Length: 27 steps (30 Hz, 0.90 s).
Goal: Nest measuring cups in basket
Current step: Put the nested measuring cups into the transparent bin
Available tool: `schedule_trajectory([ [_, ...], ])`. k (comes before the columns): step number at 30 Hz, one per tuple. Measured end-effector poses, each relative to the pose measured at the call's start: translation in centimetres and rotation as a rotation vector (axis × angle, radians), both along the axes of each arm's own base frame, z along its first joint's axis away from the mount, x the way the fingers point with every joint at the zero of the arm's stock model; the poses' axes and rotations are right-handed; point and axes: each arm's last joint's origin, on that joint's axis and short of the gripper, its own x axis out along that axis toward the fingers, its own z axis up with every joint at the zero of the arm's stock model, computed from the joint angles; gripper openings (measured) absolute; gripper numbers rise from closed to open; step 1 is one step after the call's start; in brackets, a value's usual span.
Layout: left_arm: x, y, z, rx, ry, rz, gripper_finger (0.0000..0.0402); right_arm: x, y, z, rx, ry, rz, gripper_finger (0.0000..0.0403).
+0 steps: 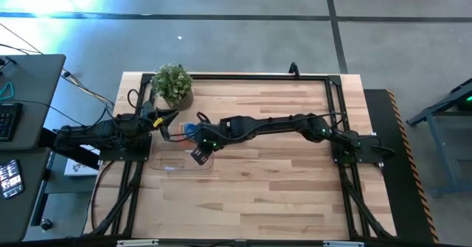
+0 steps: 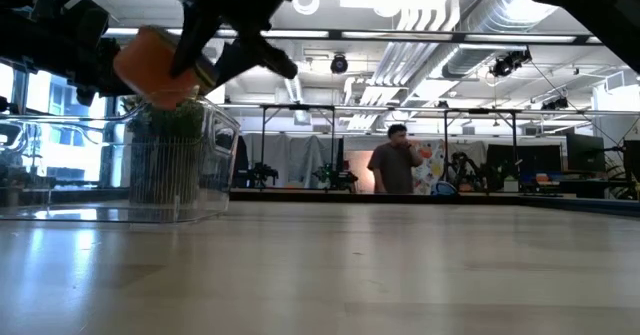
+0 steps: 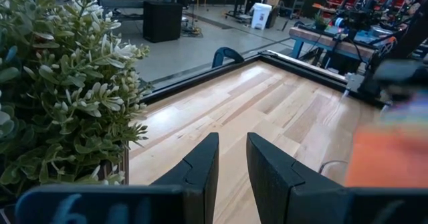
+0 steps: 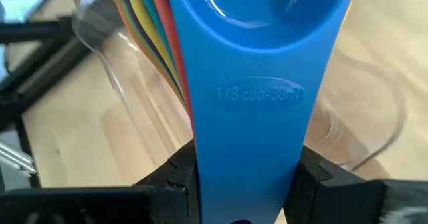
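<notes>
Right gripper (image 4: 244, 177) clamps the stacked measuring cups (image 4: 257, 83) by their handles, blue on top, holding them over the clear basket (image 1: 171, 162), probably for lowering in. Left gripper (image 3: 231, 174) waits near the plant (image 1: 173, 82), fingers narrowly parted, empty

The basket (image 1: 181, 161) sits left of centre on the tabletop (image 1: 280, 181). The plant (image 1: 172, 85) stands behind it, toward the upper left. The stacked cups (image 1: 193, 131) hang above the basket, in the right pincer (image 1: 200, 145).
</notes>
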Motion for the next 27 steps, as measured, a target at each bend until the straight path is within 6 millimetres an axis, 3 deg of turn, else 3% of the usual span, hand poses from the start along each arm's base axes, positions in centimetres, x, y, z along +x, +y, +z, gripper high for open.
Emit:
schedule_trajectory([
  [11, 0.0, 0.0, 0.0, 0.000, 0.000, 0.000, 0.0067, 1.4, 0.8, -3.3, 0.058, 0.023, -0.017, 0.0121],
  [27, 0.0, -0.1, 0.0, -0.004, 0.000, -0.023, 0.0067, -0.3, 0.3, -5.0, 0.078, 0.254, -0.091, 0.0121],
])
